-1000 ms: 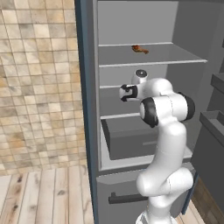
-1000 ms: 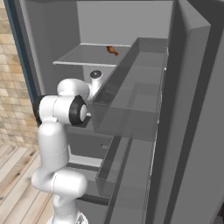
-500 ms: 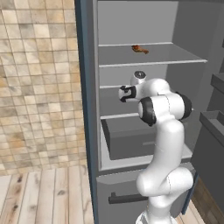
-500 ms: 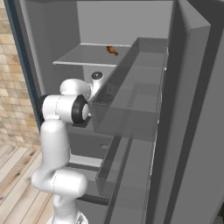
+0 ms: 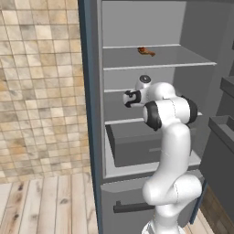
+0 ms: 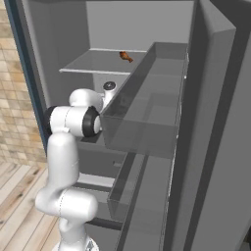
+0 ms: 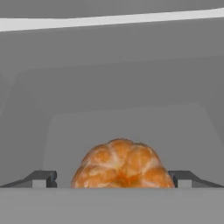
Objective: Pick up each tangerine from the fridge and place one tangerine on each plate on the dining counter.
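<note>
In the hand view, a dark fingertip point(image 7: 41, 178) is seen at the left, the tangerine point(image 7: 122, 163) in the middle, and the second fingertip at the right. The fruit lies directly ahead of the gripper point(image 7: 114, 179), nearer the right finger, and a small gap is left only on the left side, so the gripper is judged to be spread and not yet closed on anything. The tangerine is a flattened ball with no long axis to speak of; its width lies across the line between the fingers, which suits a straight pinch. It sits on a grey shelf floor inside the fridge point(image 5: 93, 114), below a pale-edged shelf.

In the left base view, the arm is folded at the elbow and its wrist is reached level into the middle compartment, above the wide drawer point(image 5: 137, 144). A brown food item point(image 5: 146, 51) rests on the upper shelf, well apart from the hand.
</note>
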Robot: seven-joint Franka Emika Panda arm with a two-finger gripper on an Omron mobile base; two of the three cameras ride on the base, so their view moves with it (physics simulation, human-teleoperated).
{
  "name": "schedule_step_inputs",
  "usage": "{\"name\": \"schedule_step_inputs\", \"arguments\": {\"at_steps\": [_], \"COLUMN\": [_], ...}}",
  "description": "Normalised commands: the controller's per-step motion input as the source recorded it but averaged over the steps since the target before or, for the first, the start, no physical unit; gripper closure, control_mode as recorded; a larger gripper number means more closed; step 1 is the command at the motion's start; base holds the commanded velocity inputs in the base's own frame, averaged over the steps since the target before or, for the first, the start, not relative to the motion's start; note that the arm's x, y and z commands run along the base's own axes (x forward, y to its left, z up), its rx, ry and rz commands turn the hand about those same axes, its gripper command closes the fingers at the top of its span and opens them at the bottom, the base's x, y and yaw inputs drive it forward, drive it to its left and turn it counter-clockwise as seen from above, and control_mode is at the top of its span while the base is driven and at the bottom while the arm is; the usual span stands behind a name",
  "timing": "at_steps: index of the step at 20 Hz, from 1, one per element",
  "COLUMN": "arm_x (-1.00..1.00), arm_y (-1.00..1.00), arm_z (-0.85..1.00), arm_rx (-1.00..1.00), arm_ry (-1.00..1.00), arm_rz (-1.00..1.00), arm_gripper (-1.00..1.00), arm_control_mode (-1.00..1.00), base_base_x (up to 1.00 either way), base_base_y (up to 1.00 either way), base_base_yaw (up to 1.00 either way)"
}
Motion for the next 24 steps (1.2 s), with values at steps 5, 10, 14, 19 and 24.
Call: {"name": "schedule_step_inputs", "arguments": {"at_steps": [5,10,14,19,24], "arm_x": [0.13,0.0,0.0,-0.06,-0.53], "arm_y": [-0.02,0.0,0.0,0.0,0.0], "arm_z": [-0.23,-0.36,-0.59,-0.64,-0.6], "arm_rx": [0.0,0.0,-0.03,-0.02,0.05], "arm_ry": [0.0,0.15,0.23,0.07,-0.29], "arm_rz": [0.0,0.0,0.0,0.0,0.0], "arm_gripper": [-1.0,1.0,1.0,1.0,1.0], "arm_control_mode": [-1.0,-1.0,-1.0,-1.0,-1.0], "base_base_x": [0.0,0.0,0.0,0.0,0.0], "base_base_y": [0.0,0.0,0.0,0.0,0.0], "base_base_yaw": [0.0,0.0,0.0,0.0,0.0]}}
